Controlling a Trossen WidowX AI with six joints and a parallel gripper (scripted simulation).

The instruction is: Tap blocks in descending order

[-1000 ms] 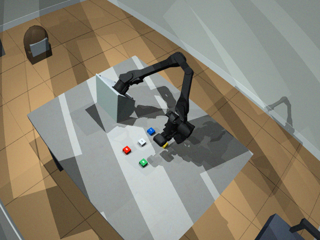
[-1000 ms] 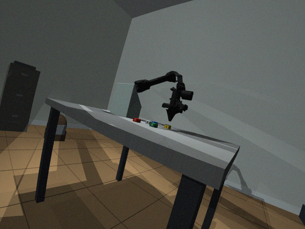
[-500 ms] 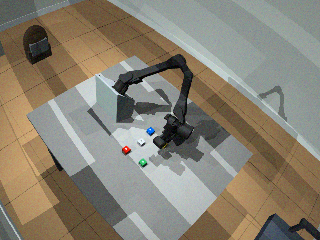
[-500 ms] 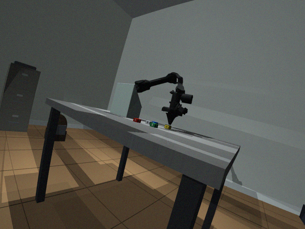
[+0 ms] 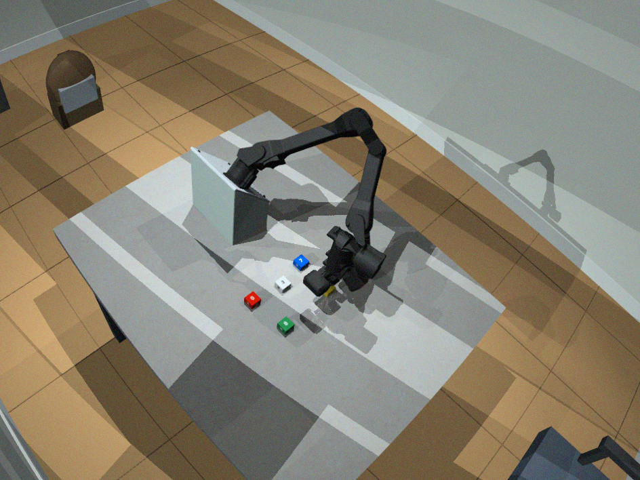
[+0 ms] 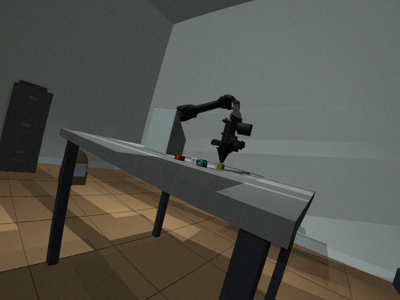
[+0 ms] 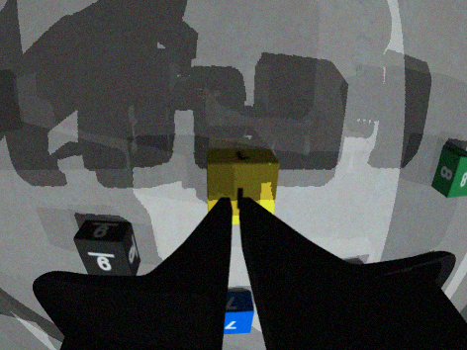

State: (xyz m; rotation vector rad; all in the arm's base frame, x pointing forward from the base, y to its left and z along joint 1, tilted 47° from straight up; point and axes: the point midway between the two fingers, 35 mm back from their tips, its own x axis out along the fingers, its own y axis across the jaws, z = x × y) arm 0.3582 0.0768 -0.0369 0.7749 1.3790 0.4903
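1. Yellow, hard-looking and flat-faced: judge as stiff plastic or painted wood, probably light and easy to skid. See no sign of softness or fragility.

2. Find the yellow cube point(image 5: 329, 291) point(image 6: 220, 165) point(image 7: 242, 180) on the counter point(image 5: 232, 382) point(image 6: 181, 179) point(image 7: 307, 222), right of the white cube point(image 5: 283, 284) point(image 6: 193, 160) and directly below the hand point(image 5: 333, 281) point(image 6: 221, 162) point(image 7: 233, 207). Read its digit as probably 1.

3. Note the hand as narrow, nearly closed, with nothing between the fingers. Place the tips at or just above the yellow top; cannot tell whether touching.

4. Take no hold here. Press lightly near the middle of the top face, then lift straight up. Avoid an edge or a sideways drag, likely to tip or slide so small a cube.

5. Keep clear of the blue cube point(image 5: 300, 262) point(image 6: 203, 160) point(image 7: 238, 322) marked 7, the green cube point(image 5: 285, 325) point(image 6: 201, 164) point(image 7: 451, 173) marked 8 on the near side, and the black cube point(image 7: 104, 262). Cannot settle that last digit between 6 and 9.

6. Judge as late in the order, if on 1. Expect then to need only the red cube point(image 5: 252, 300) point(image 6: 179, 157), marked 0, at far left of the group, with the same gentle touch.
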